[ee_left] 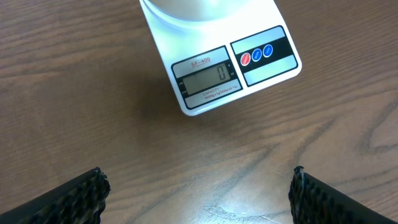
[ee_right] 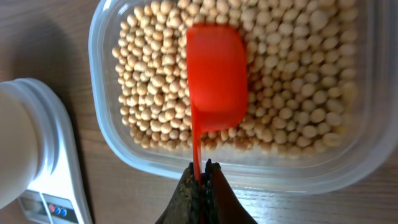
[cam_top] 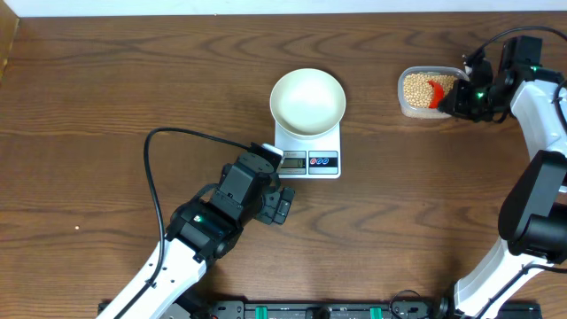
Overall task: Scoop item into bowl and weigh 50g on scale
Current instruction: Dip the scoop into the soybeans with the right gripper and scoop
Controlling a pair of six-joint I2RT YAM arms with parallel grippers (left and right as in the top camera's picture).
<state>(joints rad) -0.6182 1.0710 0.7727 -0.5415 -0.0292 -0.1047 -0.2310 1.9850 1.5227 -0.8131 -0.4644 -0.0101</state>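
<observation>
The worktop point(cam_top: 133, 71) is bare brown wood grain. Left of centre, towards the near edge, the left pincer point(ee_left: 199, 173) stands spread wide and holds nothing; it is aimed at the front of the scale point(cam_top: 310, 161), near it but apart from it. The scale sits about mid-worktop, and in the left wrist view its display reads zero. The bowl point(cam_top: 307, 100) rests on the scale's platform and is empty, so no weighing has begun. Towards the right far corner lies a clear tub point(cam_top: 404, 106) holding the beans point(cam_top: 415, 87), all of which are in the tub. The right pincer point(ee_right: 203, 177) is pressed together on the thin handle of a red scoop point(ee_right: 214, 74), whose head lies over the bean surface. No beans show on it, and whether it faces up or down cannot be told. Judged step: loading the scoop. To do it well, tip the leading lip down and drive it under the beans along the tub's length. Level it before lifting, then raise it clear of the tub's rim so that nothing spills. A modest load is advisable, since the target will need small additions near the end. The left pincer should be kept off the scale, as any contact would falsify the reading.
</observation>
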